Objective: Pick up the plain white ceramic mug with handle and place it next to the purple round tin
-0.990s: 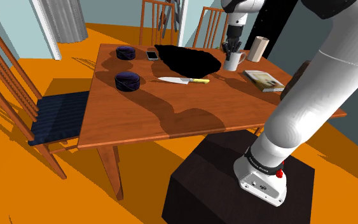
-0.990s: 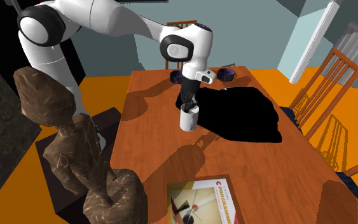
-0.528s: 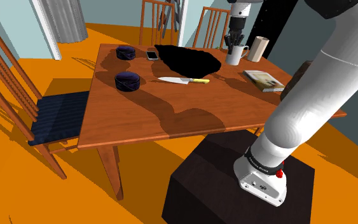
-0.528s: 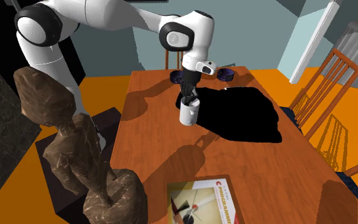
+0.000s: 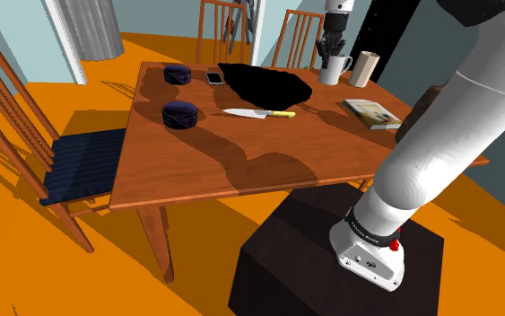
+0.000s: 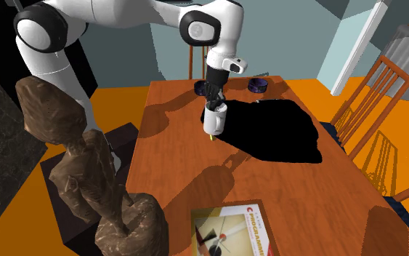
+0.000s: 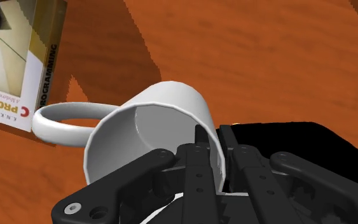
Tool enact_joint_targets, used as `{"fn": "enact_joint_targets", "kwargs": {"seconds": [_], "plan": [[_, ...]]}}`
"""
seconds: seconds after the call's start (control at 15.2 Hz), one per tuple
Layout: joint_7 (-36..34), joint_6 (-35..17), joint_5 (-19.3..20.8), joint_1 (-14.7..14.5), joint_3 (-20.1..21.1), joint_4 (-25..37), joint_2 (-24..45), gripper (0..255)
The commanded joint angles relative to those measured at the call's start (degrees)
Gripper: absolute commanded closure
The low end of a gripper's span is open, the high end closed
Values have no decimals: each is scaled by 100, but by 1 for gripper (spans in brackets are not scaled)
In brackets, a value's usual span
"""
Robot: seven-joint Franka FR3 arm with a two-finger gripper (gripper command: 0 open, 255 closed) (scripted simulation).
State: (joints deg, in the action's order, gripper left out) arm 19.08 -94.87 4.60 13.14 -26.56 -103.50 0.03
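Observation:
A plain white mug with a handle hangs a little above the wooden table, near its far right part in the shoulder view. My black gripper comes down from above and is shut on the mug's rim. In the wrist view the gripper clasps the mug by its wall, one finger inside and one outside. Two dark purple round tins stand at the table's left side. The second exterior view has the mug under the gripper, with both tins beyond.
A flat black shape lies mid-table, with a yellow-handled knife and a phone beside it. A book and a pale cylinder sit near the mug. Wooden chairs ring the table. A brown statue stands close in the second exterior view.
The gripper has risen with the mug in it, lifting the mug off the table. The rest of the table's things stay put.

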Motion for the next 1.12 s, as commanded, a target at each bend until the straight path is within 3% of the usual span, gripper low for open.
{"fn": "enact_joint_targets", "kwargs": {"seconds": [0.0, 0.53, 1.06], "plan": [[-285, 23, 22, -137, 136, -134, -149, 255], [-1441, 47, -50, -671, 751, -558, -546, 255], [-2508, 78, -291, -1184, 1352, -568, -547, 255]]}}
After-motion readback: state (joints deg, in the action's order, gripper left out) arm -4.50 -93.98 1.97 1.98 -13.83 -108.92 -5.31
